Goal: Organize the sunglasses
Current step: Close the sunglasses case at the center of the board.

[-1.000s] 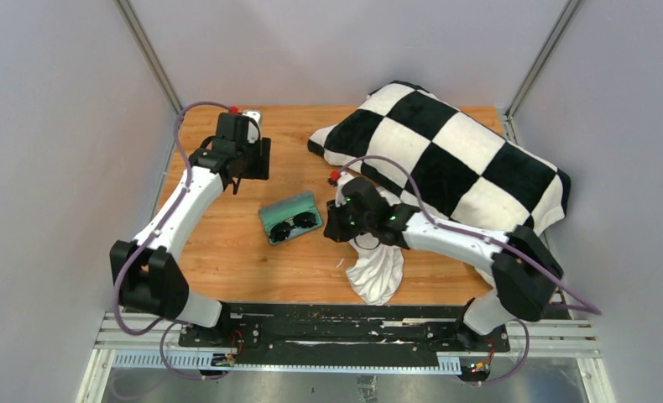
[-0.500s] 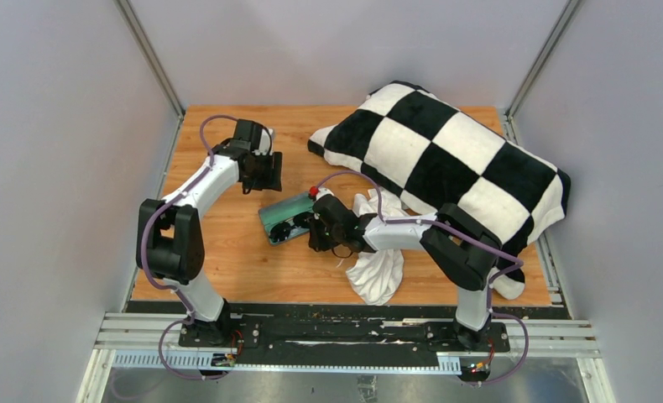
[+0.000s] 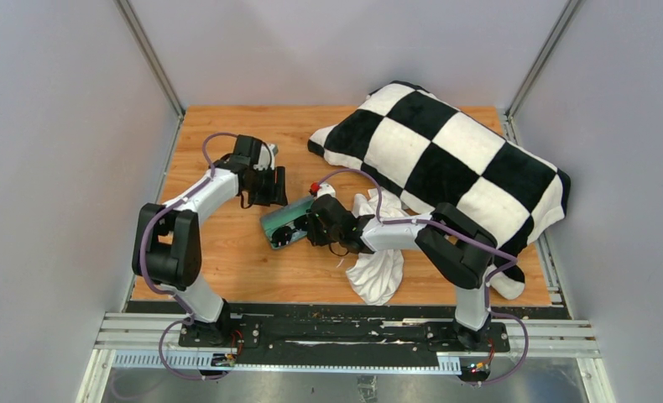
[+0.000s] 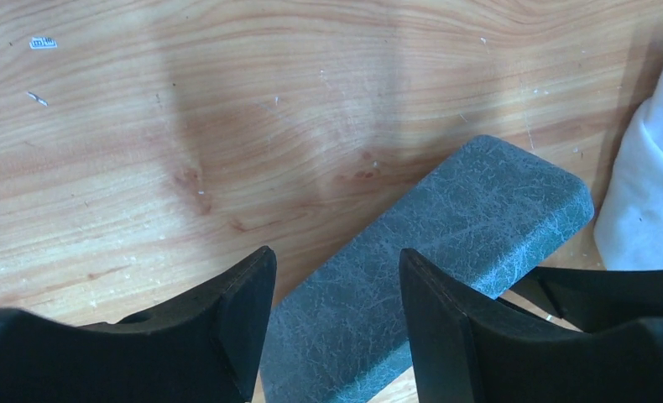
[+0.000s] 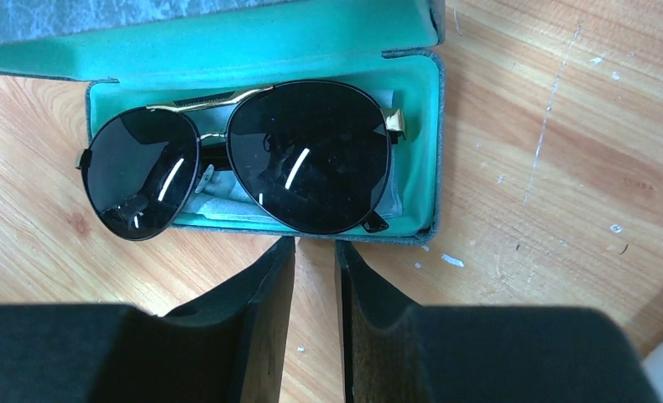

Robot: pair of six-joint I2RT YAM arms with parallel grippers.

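Overhead, the right pincer hides part of the sunglasses.

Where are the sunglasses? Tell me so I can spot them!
Find the big black-and-white checkered cushion on the wooden table. Left of it lies an open case, mint-green inside. The sunglasses lie in it: the only thing with dark round lenses.

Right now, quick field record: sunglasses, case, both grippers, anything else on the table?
sunglasses: folded, lying inside the case
case: open, lid raised, on the table
left gripper: open, at the lid's grey outer side; contact unclear
right gripper: slightly open, empty, just short of the case's near rim
other: white cloth, checkered cushion
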